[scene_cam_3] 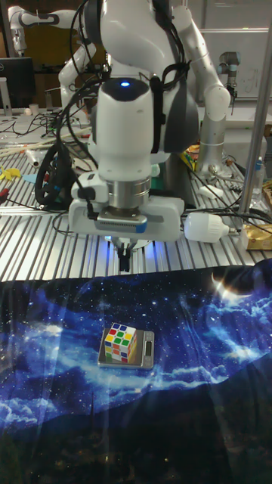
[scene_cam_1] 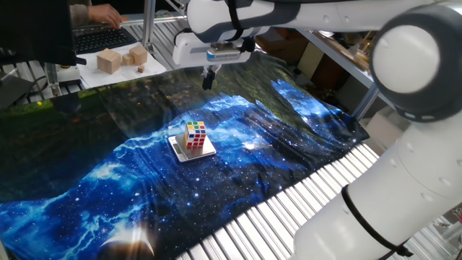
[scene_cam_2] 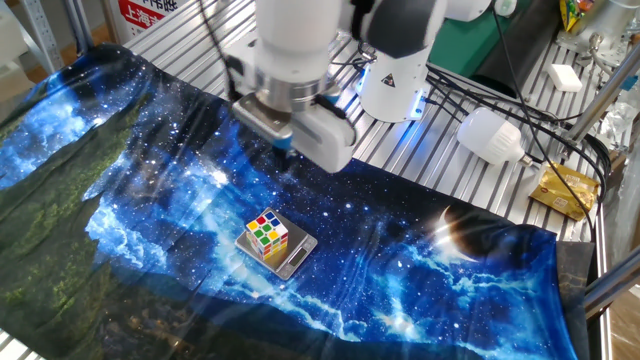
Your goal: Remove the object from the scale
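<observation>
The object, a small puzzle cube [scene_cam_1: 195, 135] with coloured stickers, stands on the scale [scene_cam_1: 180, 152], a thin silver plate lying on the blue galaxy cloth. Both also show in the other fixed view, the cube [scene_cam_2: 267, 233] on the scale [scene_cam_2: 298, 256], and in the tall view, the cube [scene_cam_3: 120, 342] on the scale [scene_cam_3: 146, 352]. My gripper [scene_cam_1: 208, 79] hangs above the cloth, well behind the cube and apart from it. Its fingers look pressed together, holding nothing. From the other side, the gripper [scene_cam_2: 283, 146] is up and slightly right of the cube. In the tall view the gripper [scene_cam_3: 125, 261] hangs above it.
A white tray [scene_cam_1: 90, 75] with plain wooden blocks [scene_cam_1: 110, 61] sits at the far left, beside a laptop and a person's hand [scene_cam_1: 101, 14]. The cloth [scene_cam_1: 274, 166] drapes over a ribbed metal table. A white bulb-shaped device [scene_cam_2: 490, 135] and a yellow packet [scene_cam_2: 562, 190] lie near the robot base.
</observation>
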Controlling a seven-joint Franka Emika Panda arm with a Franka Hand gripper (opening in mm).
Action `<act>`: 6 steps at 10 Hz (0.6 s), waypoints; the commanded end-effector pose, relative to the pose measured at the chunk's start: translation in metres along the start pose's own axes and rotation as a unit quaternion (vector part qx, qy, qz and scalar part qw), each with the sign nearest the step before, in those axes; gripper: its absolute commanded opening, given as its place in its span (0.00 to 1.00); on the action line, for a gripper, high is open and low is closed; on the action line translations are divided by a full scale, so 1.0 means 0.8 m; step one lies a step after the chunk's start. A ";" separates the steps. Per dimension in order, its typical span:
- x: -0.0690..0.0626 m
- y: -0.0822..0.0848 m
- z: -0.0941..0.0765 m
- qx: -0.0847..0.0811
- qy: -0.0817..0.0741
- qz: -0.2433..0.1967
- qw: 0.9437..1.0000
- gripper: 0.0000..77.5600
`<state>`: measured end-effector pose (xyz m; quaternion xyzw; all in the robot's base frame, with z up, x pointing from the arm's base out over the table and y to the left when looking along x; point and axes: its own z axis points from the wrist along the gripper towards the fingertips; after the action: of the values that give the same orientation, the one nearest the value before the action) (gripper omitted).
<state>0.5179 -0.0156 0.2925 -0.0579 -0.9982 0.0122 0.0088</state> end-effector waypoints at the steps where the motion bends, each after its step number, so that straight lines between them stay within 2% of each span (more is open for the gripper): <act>1: -0.014 -0.007 0.000 -0.001 0.002 -0.007 1.000 0.00; 4: -0.023 -0.018 0.005 -0.001 0.005 -0.008 1.000 0.00; 6: -0.025 -0.019 0.005 -0.001 0.010 0.013 1.000 0.00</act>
<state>0.5340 -0.0322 0.2878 -0.0524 -0.9984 0.0108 0.0157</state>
